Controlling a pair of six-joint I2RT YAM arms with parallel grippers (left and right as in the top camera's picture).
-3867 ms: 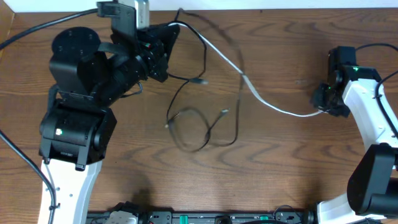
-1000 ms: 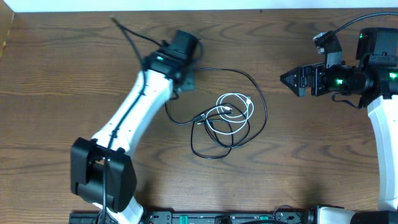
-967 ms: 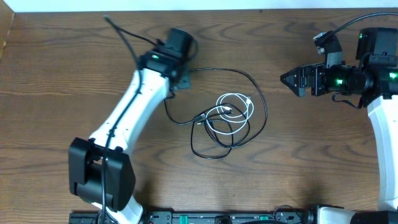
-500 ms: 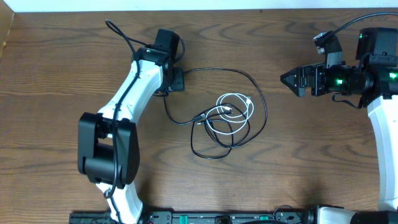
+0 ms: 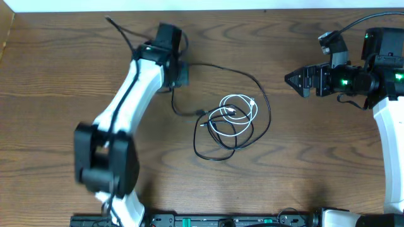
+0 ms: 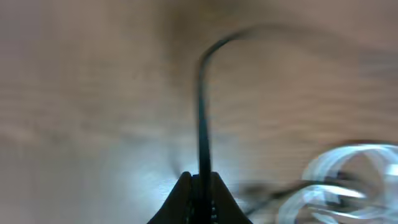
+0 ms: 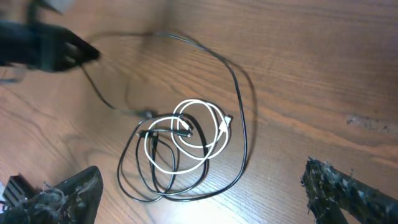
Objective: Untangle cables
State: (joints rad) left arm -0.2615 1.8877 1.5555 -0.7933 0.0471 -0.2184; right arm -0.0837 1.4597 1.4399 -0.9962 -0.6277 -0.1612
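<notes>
Left gripper [image 6: 200,181], up-left of the white cable coil [image 5: 240,107] mid-table, is clenched on the black cable [image 6: 203,106] looping that coil, right gripper [image 5: 291,80] gaping off to the coil's right; you're likely mid-pull, so next draw it clear, slowly.

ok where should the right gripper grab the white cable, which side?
Probably the outer arc of the white cable, the side facing the right gripper, taken from above, jaws across the strand. That arc lies on bare table, apart from the wide loop of the black cable outside it; the coil's middle crosses black strands.
</notes>
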